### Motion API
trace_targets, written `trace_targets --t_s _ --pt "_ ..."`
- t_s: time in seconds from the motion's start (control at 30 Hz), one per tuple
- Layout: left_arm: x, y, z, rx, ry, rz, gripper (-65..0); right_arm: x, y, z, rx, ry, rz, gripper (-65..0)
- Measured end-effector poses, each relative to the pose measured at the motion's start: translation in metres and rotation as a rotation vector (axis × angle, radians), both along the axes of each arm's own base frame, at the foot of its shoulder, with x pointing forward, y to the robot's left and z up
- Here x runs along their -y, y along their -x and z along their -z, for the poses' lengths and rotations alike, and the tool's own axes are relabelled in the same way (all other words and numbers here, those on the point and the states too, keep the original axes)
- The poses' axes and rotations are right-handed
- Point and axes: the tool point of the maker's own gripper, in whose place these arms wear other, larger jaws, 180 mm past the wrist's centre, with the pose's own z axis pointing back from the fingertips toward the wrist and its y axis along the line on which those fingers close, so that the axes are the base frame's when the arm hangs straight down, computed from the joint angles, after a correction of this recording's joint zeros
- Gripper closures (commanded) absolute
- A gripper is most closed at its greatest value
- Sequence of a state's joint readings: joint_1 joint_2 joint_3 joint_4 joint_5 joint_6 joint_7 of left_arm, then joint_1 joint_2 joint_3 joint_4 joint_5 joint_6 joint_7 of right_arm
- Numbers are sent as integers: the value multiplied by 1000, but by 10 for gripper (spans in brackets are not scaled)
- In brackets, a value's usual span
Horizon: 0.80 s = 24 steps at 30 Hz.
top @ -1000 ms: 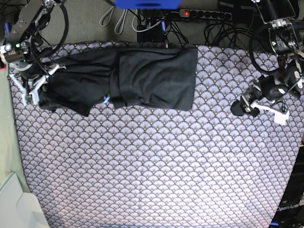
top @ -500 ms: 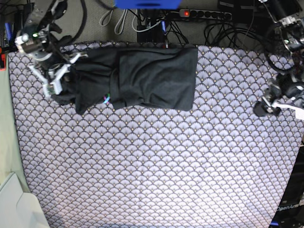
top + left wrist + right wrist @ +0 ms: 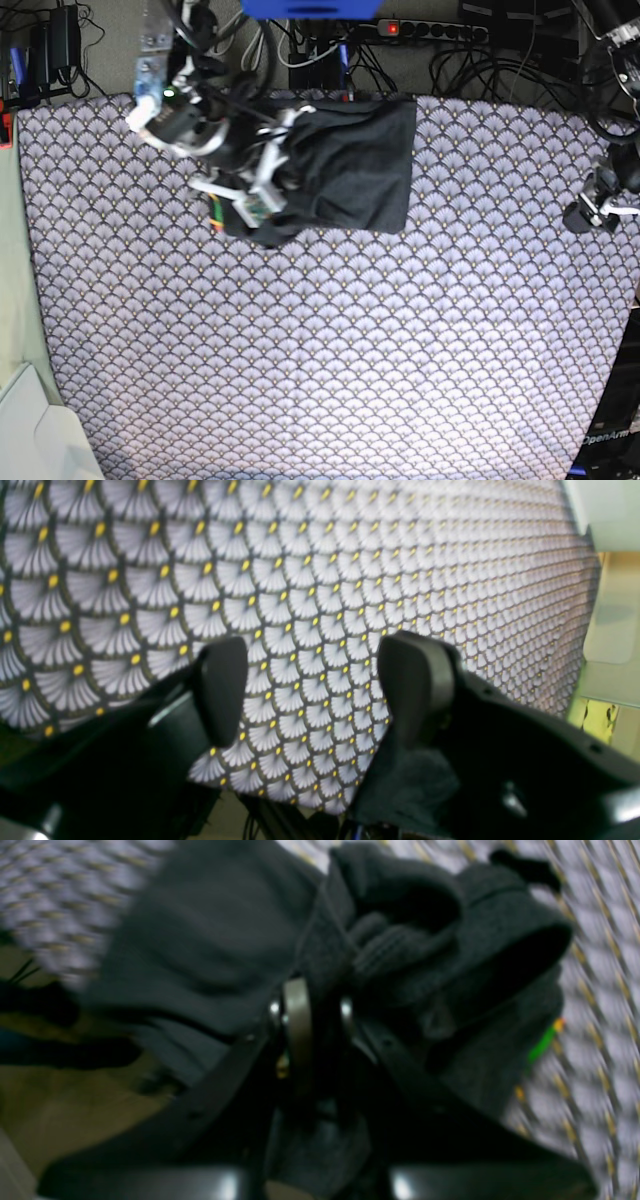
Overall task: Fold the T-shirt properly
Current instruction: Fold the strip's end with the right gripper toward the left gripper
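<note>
1. Right gripper (image 3: 262, 192): upper left of the base view, arm reaching in from the top edge and angled over the cloth; jaws pinched together on a bunched fold of the T-shirt (image 3: 345, 165).
2. Left gripper (image 3: 312, 690): far right edge of the base view, over the edge of the cloth; fingers (image 3: 220, 690) spread wide apart, nothing between them.
3. T-shirt: dark grey, upper centre of the base view, lying on the patterned cloth (image 3: 330, 350), its left part gathered up at the right gripper.
4. Hard to make out: the right wrist view is blurred; a small green and orange fleck (image 3: 542, 1042) shows at the shirt's edge. The right arm hides the shirt's left portion.
</note>
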State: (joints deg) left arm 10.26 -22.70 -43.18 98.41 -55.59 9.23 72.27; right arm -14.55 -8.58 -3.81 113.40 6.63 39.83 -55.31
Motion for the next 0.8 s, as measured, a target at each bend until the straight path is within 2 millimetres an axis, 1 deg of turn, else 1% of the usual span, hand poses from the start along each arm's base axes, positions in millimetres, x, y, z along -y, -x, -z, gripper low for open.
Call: trace_targets --t_s 0.07,0.13,0.23,0.3,0.37,0.43,0.47,0.63,0.8 --pt "-1 -1 -2 6 -5 -2 -431 -16 -2 -5 12 -18 -41 0" --pt "-2 0 -1 4 -7 -4 -431 -30 -7 -6 10 -34 -55 0" --pt "-1 3 1 -4 -9 0 -431 -41 -10 1 -10 -43 -84 0" --pt "-5 5 -1 -1 -7 -16 -431 -48 -5 13 -47 -33 -112 0" --pt "-19 10 -6 16 -12 -66 -431 -56 -1 23 -81 -30 -137 0" --pt "-32 17 -9 21 -22 -104 -431 -59 0 29 -98 -27 -150 0" --pt "-36 19 -10 20 -29 -114 -431 -62 2 31 -101 -27 -159 0" --pt "-45 21 -16 29 -39 -136 -431 -87 8 21 -59 -85 -215 0" --pt "-47 21 -17 31 -45 -136 -431 -96 17 30 -90 -86 -244 0"
